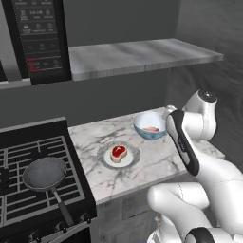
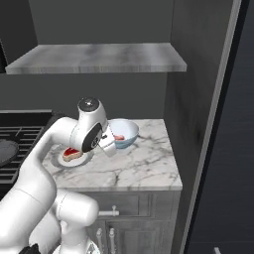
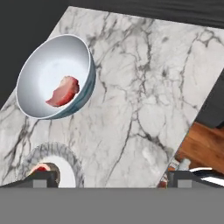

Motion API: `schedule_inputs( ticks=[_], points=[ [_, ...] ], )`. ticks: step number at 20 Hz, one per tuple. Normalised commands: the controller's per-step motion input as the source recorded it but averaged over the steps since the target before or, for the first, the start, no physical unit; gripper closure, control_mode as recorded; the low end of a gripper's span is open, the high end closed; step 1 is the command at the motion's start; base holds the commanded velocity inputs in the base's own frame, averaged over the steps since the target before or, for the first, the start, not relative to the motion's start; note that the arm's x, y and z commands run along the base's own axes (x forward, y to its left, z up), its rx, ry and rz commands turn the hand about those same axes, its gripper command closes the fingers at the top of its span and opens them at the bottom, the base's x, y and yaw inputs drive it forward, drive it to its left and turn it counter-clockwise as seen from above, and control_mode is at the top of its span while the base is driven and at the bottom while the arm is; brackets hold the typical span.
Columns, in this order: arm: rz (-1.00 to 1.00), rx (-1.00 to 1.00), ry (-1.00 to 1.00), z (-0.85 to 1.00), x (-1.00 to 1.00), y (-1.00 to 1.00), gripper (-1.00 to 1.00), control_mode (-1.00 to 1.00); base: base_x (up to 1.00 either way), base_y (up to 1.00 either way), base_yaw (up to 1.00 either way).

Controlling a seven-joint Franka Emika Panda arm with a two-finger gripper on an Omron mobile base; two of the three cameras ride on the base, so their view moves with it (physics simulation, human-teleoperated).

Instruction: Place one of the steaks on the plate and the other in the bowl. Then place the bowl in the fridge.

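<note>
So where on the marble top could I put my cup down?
The bare marble counter to the right of the pale blue bowl, out to its front edge, is free. The left part is crowded: the small grey plate with the red steak sits close by the bowl and the black stove.

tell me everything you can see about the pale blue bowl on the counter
The round deep bowl, pale blue outside and white inside, stands upright on the white grey-veined marble counter, near its back, beside the small round whitish-grey plate but apart from it. It looks like smooth glazed ceramic. A flat pale pink steak lies inside against the wall. Nothing else touches it; the open gripper hovers clear of it.
</note>
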Motion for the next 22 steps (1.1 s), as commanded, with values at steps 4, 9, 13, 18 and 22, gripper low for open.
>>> schedule_inputs(
  ticks=[4,9,13,18,22],
  points=[
    [0.0,0.0,0.0,-0.16,0.52,-0.05,-1.0,-1.0,0.0,0.0,0.0],
    [0.0,0.02,0.0,-0.24,0.48,-0.06,-1.0,-1.0,0.0,0.0,0.0],
    [0.0,0.04,0.0,-0.32,0.25,-0.16,-1.0,-1.0,0.0,0.0,0.0],
    [0.0,0.01,0.0,-0.28,0.34,-0.06,-1.0,-1.0,0.0,0.0,0.0],
    [0.0,0.0,0.0,-0.11,0.44,0.0,-1.0,-1.0,0.0,0.0,0.0]
  ],
)
